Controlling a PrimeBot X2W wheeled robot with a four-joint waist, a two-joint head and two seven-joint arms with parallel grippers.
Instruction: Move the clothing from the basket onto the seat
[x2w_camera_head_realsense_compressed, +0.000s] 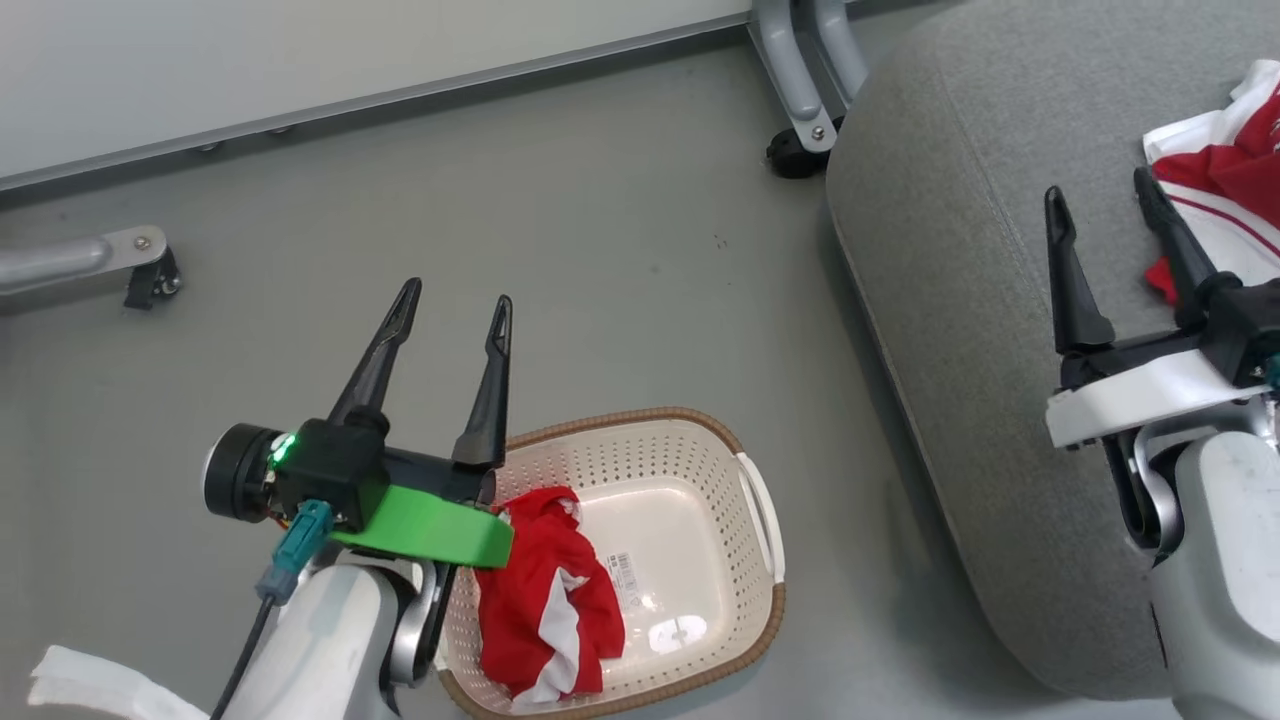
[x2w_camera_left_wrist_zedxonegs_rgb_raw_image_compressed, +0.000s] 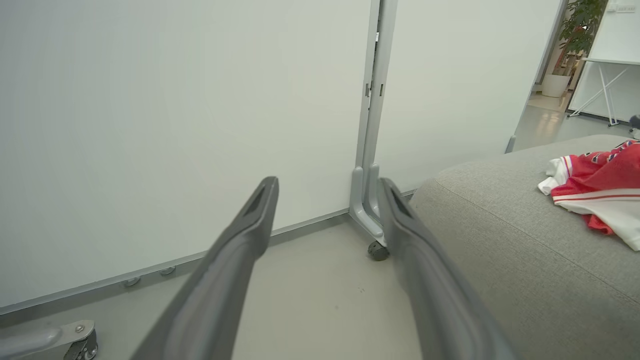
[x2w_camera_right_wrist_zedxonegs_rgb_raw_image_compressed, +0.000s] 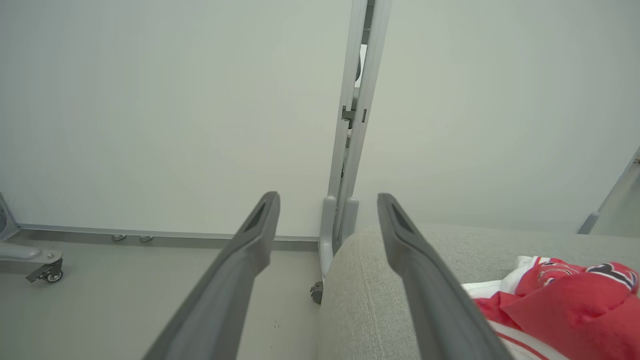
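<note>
A red-and-white garment (x2w_camera_head_realsense_compressed: 545, 605) lies crumpled in the left half of the cream basket (x2w_camera_head_realsense_compressed: 700, 450) on the floor. Another red-and-white garment (x2w_camera_head_realsense_compressed: 1235, 190) rests on the grey seat (x2w_camera_head_realsense_compressed: 960, 300), and it shows too in the left wrist view (x2w_camera_left_wrist_zedxonegs_rgb_raw_image_compressed: 600, 190) and the right wrist view (x2w_camera_right_wrist_zedxonegs_rgb_raw_image_compressed: 560, 305). My left gripper (x2w_camera_head_realsense_compressed: 455, 310) hangs open above the floor, just beyond the basket's left rim, with nothing between its fingers. Open and empty as well, my right gripper (x2w_camera_head_realsense_compressed: 1100, 200) hovers over the seat (x2w_camera_right_wrist_zedxonegs_rgb_raw_image_compressed: 370, 300), left of the garment there.
White partition panels (x2w_camera_head_realsense_compressed: 300, 60) on grey wheeled feet (x2w_camera_head_realsense_compressed: 800, 120) stand at the back. One castor foot (x2w_camera_head_realsense_compressed: 140, 270) sits at the far left. Grey floor (x2w_camera_head_realsense_compressed: 620, 260) lies between basket and panels. A white scrap (x2w_camera_head_realsense_compressed: 90, 685) shows at the bottom left.
</note>
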